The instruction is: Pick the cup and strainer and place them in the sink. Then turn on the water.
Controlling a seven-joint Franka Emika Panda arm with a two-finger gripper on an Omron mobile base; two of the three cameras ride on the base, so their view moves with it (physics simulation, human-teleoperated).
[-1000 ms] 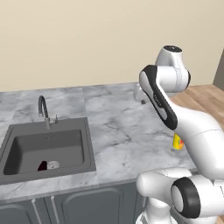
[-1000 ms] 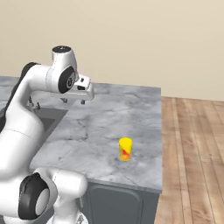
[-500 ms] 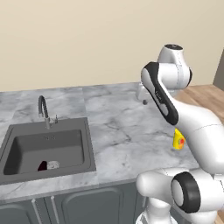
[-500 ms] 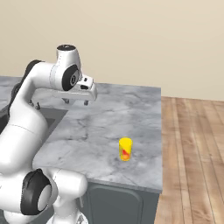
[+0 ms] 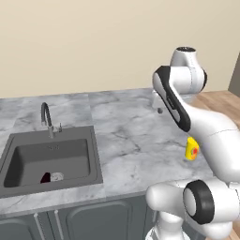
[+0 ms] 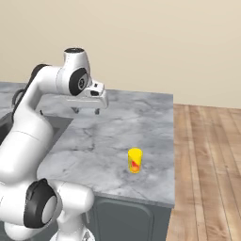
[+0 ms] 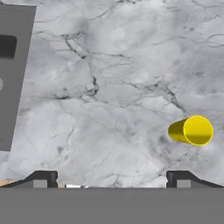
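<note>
Claw (image 6: pixel 86 111) spread wide and empty, high up and well to the left of the small yellow tumbler cup (image 6: pixel 135 160) standing on the marble tabletop (image 6: pixel 103 141); risk: an off-centre descent tips the light cup.

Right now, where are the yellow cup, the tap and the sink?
cup (image 6: pixel 135 160), right base view, middle of its side.
tap (image 5: pixel 45 115), left base view, arched spout.
sink (image 5: pixel 95 157), left base view, right rim.

Grey-white veined marble on the surface (image 6: pixel 99 141), smooth with a soft sheen. The sink (image 5: pixel 95 154) looks matt dark grey; the cup (image 6: pixel 135 160) smooth bright plastic, and the floor (image 6: pixel 207 160) warm wood planks.
</note>
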